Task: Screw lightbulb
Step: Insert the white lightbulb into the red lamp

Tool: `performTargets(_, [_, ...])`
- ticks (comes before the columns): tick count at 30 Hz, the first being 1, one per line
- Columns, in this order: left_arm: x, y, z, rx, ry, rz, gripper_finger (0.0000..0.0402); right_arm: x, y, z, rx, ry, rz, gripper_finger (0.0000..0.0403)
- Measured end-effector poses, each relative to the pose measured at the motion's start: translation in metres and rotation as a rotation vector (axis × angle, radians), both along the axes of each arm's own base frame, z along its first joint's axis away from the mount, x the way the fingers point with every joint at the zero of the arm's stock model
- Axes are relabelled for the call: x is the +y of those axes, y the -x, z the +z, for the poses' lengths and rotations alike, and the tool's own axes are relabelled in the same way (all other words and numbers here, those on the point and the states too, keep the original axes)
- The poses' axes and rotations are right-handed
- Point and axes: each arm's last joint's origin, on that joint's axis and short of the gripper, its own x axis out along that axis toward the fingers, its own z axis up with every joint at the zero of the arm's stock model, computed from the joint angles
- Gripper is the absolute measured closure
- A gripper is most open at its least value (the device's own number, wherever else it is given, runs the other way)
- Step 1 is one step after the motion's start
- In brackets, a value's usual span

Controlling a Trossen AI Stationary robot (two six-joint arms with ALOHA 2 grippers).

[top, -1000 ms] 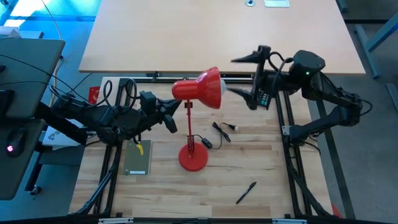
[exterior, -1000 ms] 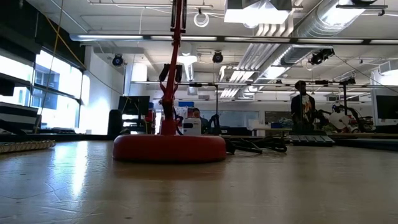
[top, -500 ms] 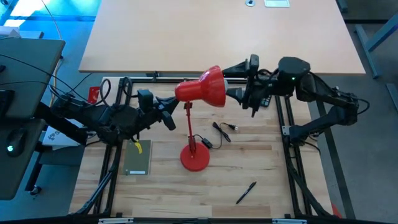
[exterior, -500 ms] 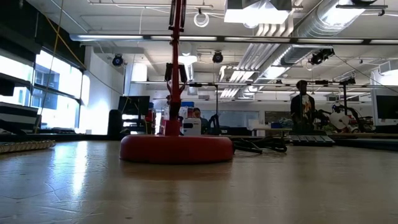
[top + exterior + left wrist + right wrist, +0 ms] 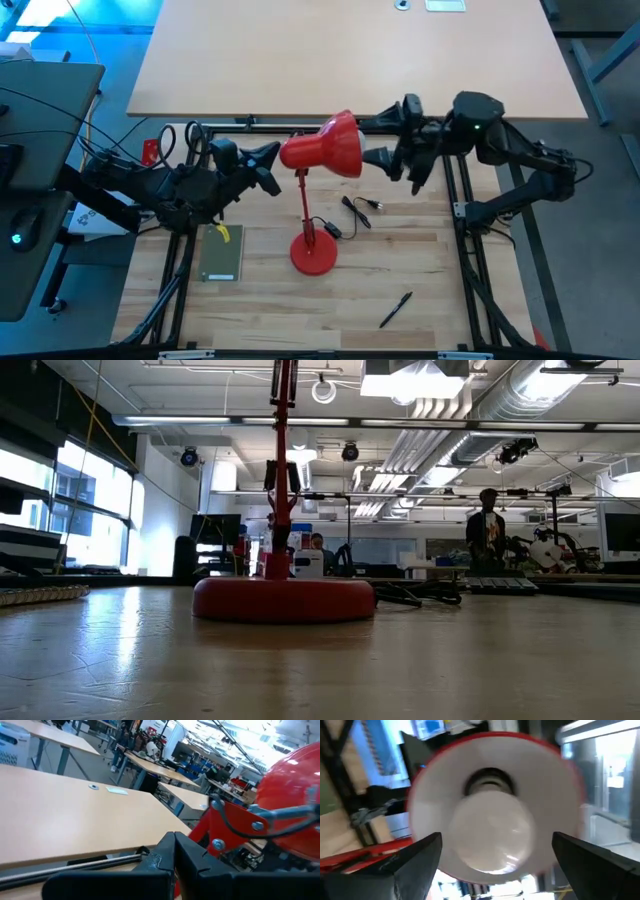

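The red desk lamp stands on its round base [image 5: 312, 255] [image 5: 283, 600], its shade [image 5: 325, 148] level and its mouth facing the table's right. The white lightbulb [image 5: 490, 827] sits in the socket inside the shade. My right gripper [image 5: 378, 140] [image 5: 497, 838] is open and level in front of the mouth, with one finger [image 5: 415, 865] on each side of the bulb and apart from it. My left gripper [image 5: 272, 158] [image 5: 175, 851] is shut, level, right behind the shade at the lamp's neck bracket [image 5: 220, 827]. My left gripper has its shut fingertips [image 5: 172, 845] right beside the red neck bracket behind the shade, coming level from the table's left. I cannot tell whether they touch it.
A black pen [image 5: 395, 310] lies near the front right. The lamp's black cord and plug [image 5: 360, 210] lie right of the pole. A grey-green booklet [image 5: 222, 255] lies at the left. In the low view a person [image 5: 488, 525] stands far off in the room.
My right gripper has gone toward the table's left, up to the shade's mouth, and rolled about its own axis, staying open. My left gripper has gone from beside the pole toward the far edge, behind the shade. The lamp's base has slid slightly toward the table's right.
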Motion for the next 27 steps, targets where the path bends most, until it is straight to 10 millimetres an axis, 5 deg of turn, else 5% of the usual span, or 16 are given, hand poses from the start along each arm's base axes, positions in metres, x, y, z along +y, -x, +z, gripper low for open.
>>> performTargets(27, [0.0, 0.0, 0.001, -0.025, 0.018, 0.001, 0.0401, -0.009, -0.011, -0.002, -0.029, 0.054, 0.037, 0.004])
